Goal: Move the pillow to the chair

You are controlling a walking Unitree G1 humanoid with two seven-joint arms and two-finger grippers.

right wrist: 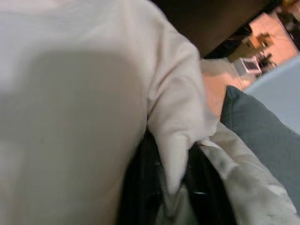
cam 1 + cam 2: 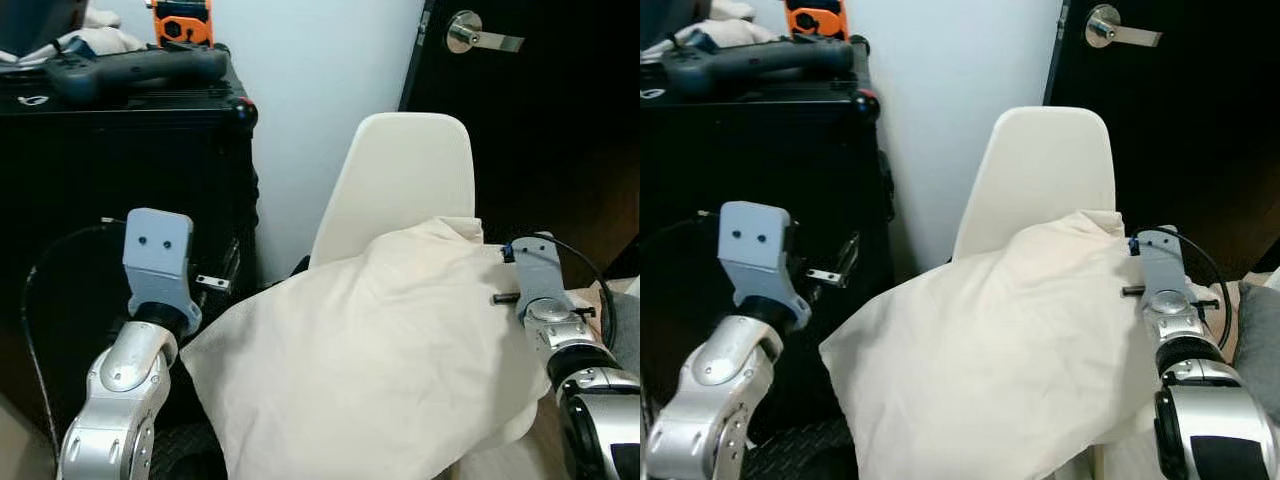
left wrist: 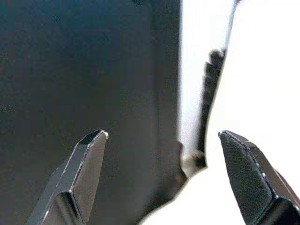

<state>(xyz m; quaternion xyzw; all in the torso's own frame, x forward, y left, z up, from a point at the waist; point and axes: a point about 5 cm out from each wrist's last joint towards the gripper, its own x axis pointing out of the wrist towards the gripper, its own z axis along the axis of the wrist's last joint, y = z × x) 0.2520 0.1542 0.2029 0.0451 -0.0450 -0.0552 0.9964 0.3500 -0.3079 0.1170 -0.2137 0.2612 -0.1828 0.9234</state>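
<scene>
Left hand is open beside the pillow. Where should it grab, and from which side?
Take the pillow's near left corner, coming in from the robot's left. That corner juts out free toward the open left hand, a thin fold its fingers could likely pinch, while the right hand grips the opposite edge.

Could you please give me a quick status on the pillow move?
Right gripper shut on pillow corner. Left gripper open beside the pillow, gripping nothing. Pillow in front of white chair. Black cabinet close on the left.
</scene>
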